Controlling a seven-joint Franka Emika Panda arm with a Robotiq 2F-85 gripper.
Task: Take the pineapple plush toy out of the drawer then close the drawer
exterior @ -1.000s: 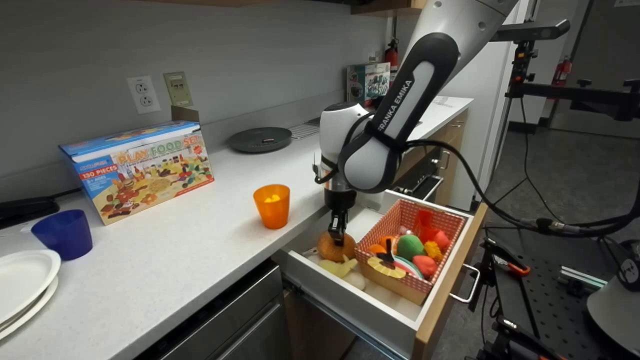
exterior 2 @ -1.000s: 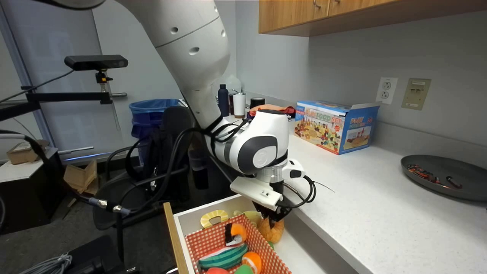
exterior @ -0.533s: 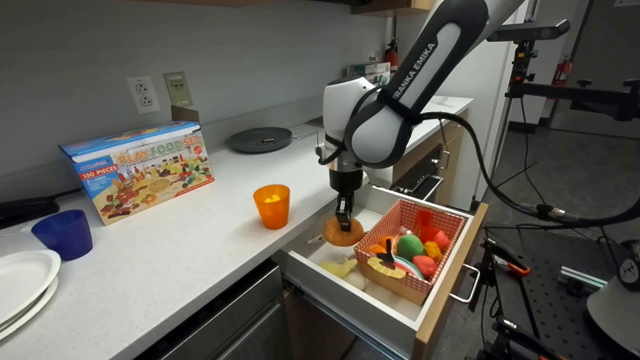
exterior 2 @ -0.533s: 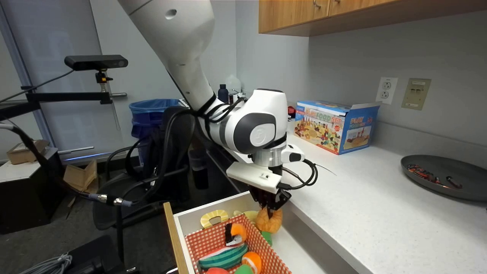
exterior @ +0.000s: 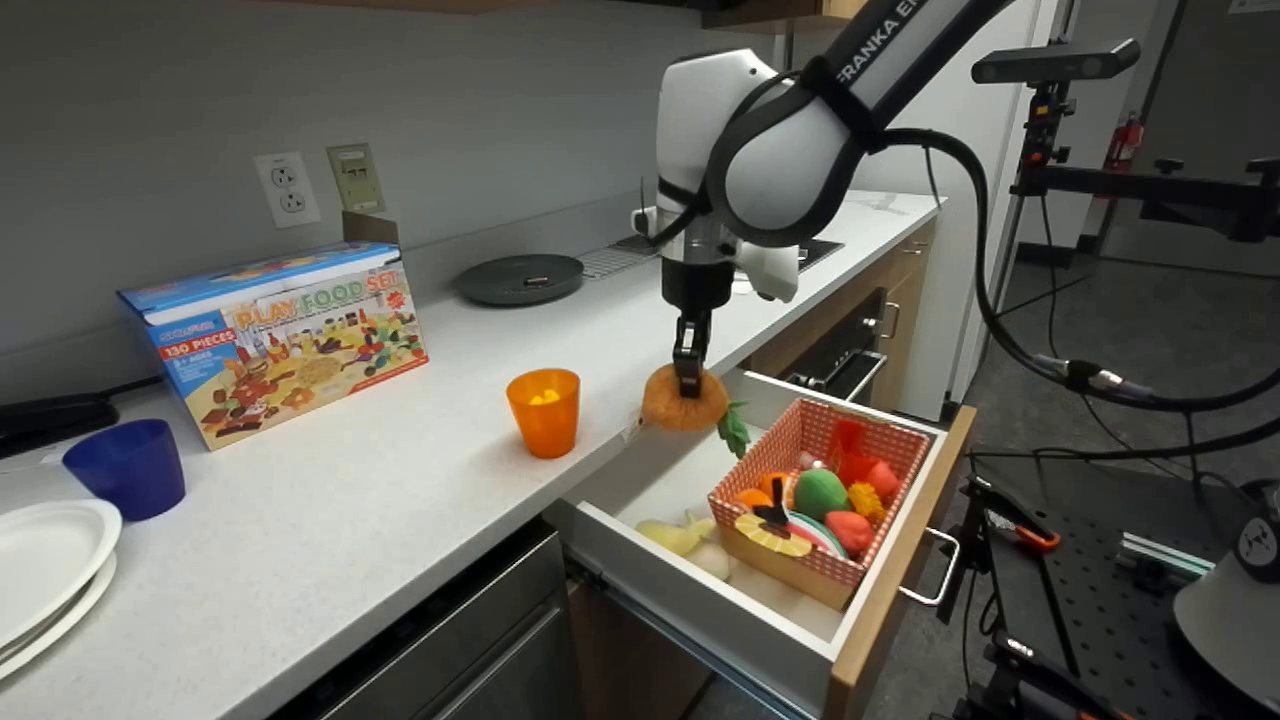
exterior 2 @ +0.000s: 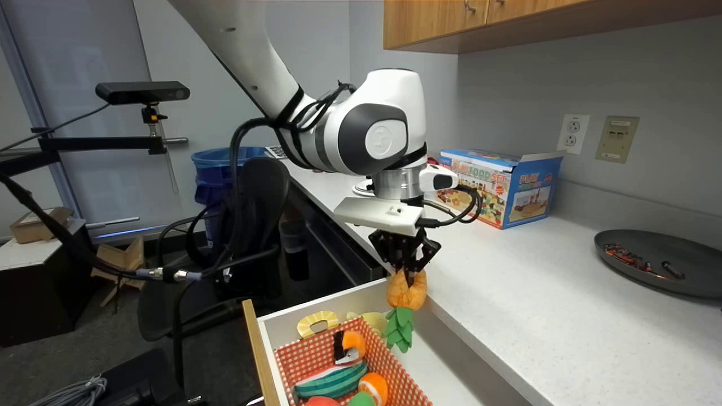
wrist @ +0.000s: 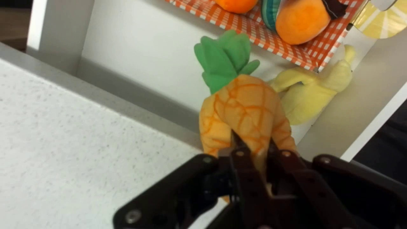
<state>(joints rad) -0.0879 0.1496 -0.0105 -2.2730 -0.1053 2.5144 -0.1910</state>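
The pineapple plush toy is in my gripper, an orange body [exterior: 660,407] with a green leafy tuft [exterior 2: 399,327] hanging down. My gripper [exterior 2: 409,276] is shut on the body; in the wrist view the plush [wrist: 248,101] bulges between and around the dark fingers [wrist: 241,162]. It hangs raised over the back part of the drawer, beside the counter edge. The drawer is pulled open, its brown front panel [exterior: 900,560] with a metal bar handle [exterior: 945,570] facing away from the counter. Its pale floor [wrist: 140,47] shows in the wrist view.
A red-checked basket [exterior: 775,440] of toy fruit fills the drawer's front part. A yellow plush [wrist: 305,98] lies beside it. On the counter [exterior: 420,500] stand an orange cup [exterior: 547,420], a blue cup [exterior: 128,470], a play food box [exterior: 300,330] and a dark pan [exterior: 520,280].
My gripper has risen from the drawer with the pineapple in it. The green tuft, mostly hidden before, now hangs in view. The drawer and basket have not moved.
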